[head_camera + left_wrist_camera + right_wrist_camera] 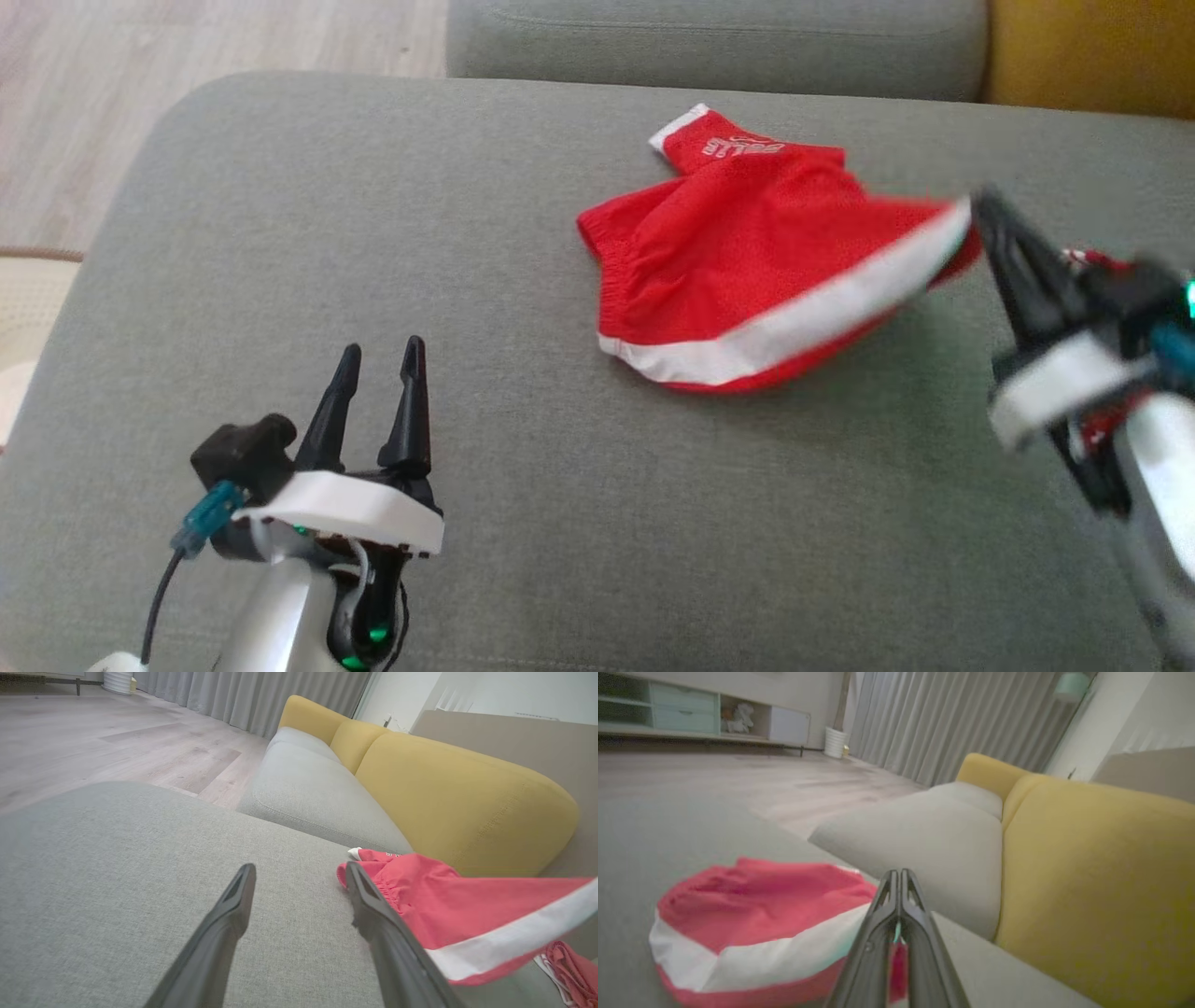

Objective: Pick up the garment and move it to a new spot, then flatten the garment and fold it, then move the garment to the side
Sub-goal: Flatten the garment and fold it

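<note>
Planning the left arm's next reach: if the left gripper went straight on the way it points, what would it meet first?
Probably the bare grey cushion ahead of the left gripper; the red shorts lie off to its right, beside that line rather than in it. Depth is hard to judge.

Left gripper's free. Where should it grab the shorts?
Likely the near end of the waistband of the shorts, coming in low from the left over the cushion. The right gripper pinches the opposite, lifted end; this end faces the open left gripper.
</note>
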You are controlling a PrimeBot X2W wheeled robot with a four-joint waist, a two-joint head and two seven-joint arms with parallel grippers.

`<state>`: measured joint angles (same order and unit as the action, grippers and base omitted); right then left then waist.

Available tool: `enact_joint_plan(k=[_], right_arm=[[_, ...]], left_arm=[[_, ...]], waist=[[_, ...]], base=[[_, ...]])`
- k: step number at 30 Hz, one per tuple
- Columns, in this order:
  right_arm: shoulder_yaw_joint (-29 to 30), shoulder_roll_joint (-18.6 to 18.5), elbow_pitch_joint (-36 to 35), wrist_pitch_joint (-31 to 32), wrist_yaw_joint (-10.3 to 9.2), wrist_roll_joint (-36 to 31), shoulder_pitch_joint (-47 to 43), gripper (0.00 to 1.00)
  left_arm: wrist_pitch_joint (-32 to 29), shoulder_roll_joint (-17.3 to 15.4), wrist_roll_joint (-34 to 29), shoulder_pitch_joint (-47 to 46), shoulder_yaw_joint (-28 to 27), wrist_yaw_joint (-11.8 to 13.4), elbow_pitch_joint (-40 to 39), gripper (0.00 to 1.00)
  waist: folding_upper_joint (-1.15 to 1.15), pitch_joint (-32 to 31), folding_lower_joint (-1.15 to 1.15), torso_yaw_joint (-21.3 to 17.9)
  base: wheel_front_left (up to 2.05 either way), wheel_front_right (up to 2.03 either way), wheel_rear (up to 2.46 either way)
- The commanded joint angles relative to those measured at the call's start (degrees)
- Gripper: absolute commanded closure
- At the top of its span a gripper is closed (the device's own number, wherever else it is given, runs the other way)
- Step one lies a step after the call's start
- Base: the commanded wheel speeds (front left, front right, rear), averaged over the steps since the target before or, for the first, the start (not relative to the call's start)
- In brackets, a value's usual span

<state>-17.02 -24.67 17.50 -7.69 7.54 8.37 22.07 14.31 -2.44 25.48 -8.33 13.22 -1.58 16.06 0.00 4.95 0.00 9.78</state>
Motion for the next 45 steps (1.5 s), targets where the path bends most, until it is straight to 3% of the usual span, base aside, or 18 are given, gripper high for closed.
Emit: enact_joint_plan(k=[1,9,10,11,16,20,27,30,33,40,45], right_arm=[[-0.38,-2.05,-3.02,1.07,-0.05,0.52,-0.71,1.00],[3.02,-2.40,-4.30,5.69,-0.05,1.75,-9.14,1.00],[2.95,-2.10,-4.21,6.18,-0.05,1.98,-9.49,0.87],[2.78,-1.94,-4.03,6.90,-0.05,2.03,-9.83,0.00],[1.83,-1.50,-4.44,8.60,-0.05,2.54,-11.10,0.00],[6.17,0.63,-5.36,8.97,-0.05,2.36,-12.76,0.00],[17.07,11.89,-10.51,5.82,-0.05,2.41,-17.71,0.00],[19.00,17.28,-12.30,4.31,-0.05,1.98,-20.25,0.00],[20.04,20.18,-12.83,2.98,-0.05,1.90,-21.69,0.00],[20.96,21.66,-12.81,1.05,-0.05,1.98,-20.47,0.00],[21.26,21.76,-13.27,1.12,-0.05,2.33,-19.09,0.00]], left_arm=[[0.69,-0.43,-0.55,-2.17,-2.23,-0.22,-1.67,0.00],[0.69,-0.43,-1.35,-2.65,-1.94,-0.93,-0.87,0.00],[0.69,-0.43,-1.42,-2.68,-1.88,-1.01,-0.75,0.00],[0.69,-0.43,-1.46,-2.70,-1.88,-1.06,-0.68,0.00],[0.69,-0.43,-1.67,-2.69,-1.96,-1.19,-0.47,0.00],[0.69,-0.43,-1.81,-2.73,-1.88,-1.28,-0.42,0.00],[0.69,-0.43,-1.59,-2.65,-0.67,-1.98,-0.76,0.00],[0.69,-0.43,-1.10,-2.50,0.28,-2.47,-0.82,0.00],[0.69,-0.43,-0.32,-2.60,0.98,-2.88,-0.89,0.00],[0.69,-0.43,-0.46,-3.84,3.49,-4.13,0.77,0.00],[0.48,-1.24,-2.20,-7.22,8.37,-5.34,7.65,0.00]], waist=[[0.00,0.11,0.00,-0.91],[0.00,0.58,0.00,-3.18],[0.00,0.59,0.00,-3.30],[0.00,0.60,0.00,-3.42],[0.00,0.45,0.00,-3.87],[0.00,-0.12,0.00,-4.38],[0.00,-0.86,0.00,-5.19],[0.00,-0.70,0.00,-5.79],[0.00,-0.17,0.00,-6.55],[0.00,0.91,0.00,-8.20],[0.00,2.12,0.00,-9.57]], base=[[0.00,0.00,0.00],[0.00,0.00,0.00],[0.00,0.00,0.00],[0.00,0.00,0.00],[0.00,0.00,0.00],[0.00,0.00,0.00],[0.00,0.00,0.00],[0.00,0.00,0.00],[0.00,0.00,0.00],[0.00,0.00,0.00],[0.00,0.00,0.00]])
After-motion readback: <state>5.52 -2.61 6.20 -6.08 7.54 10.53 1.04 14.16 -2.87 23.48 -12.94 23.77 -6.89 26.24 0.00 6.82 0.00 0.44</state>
